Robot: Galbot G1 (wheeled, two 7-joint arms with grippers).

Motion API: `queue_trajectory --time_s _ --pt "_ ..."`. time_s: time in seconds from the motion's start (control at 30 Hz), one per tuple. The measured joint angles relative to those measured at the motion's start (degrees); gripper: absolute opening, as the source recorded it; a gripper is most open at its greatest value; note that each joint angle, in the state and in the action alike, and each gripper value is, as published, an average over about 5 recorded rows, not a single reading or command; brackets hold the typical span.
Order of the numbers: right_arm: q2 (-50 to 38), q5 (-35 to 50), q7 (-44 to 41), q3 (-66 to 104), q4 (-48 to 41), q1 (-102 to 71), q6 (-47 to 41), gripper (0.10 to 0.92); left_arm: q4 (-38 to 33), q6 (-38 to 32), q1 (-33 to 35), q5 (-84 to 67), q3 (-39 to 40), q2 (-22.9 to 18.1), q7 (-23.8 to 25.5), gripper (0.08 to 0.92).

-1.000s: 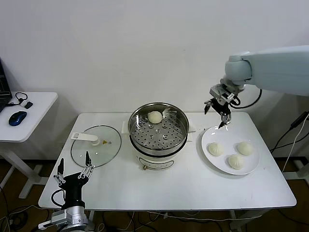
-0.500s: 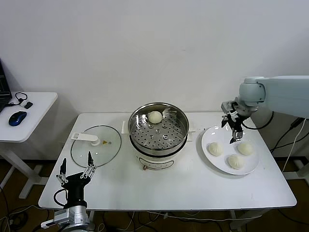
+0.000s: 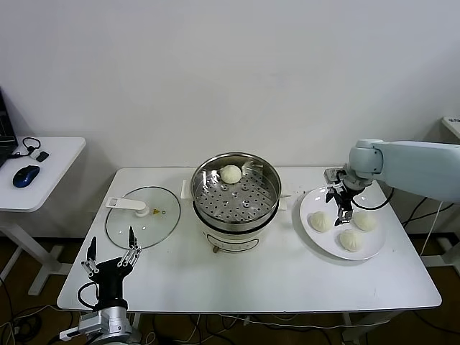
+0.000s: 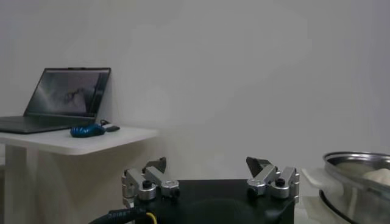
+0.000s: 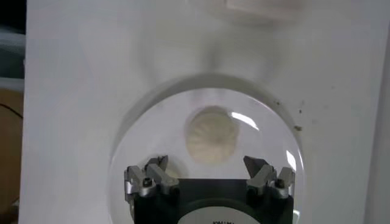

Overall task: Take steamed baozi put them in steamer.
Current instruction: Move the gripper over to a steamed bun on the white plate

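Right gripper [image 3: 343, 208] over the flat white plate [image 3: 322, 238], jaws wide and empty.

Three soft cream-white dough buns lie on the plate; a fourth [image 3: 231, 174] already sits in the shiny round steel steamer [image 3: 236, 198], left of the plate. The bun nearest the steamer [image 3: 320, 221] looks light, squashy and easily dented: clasp its sides gently, low down. The left gripper [image 3: 109, 249], open, is parked well left of the plate.

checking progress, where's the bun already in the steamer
In the head view, one bun sits on the perforated tray at the far side of the steamer, mid-table.
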Motion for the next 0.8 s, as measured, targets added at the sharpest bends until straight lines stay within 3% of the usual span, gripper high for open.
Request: queue_trajectory --time_s 0.8 --pt "2.3 -2.1 0.6 9.3 -8.7 -10.7 0.0 0.823 0.0 0.2 0.1 0.1 -0.4 0.0 0.1 0.823"
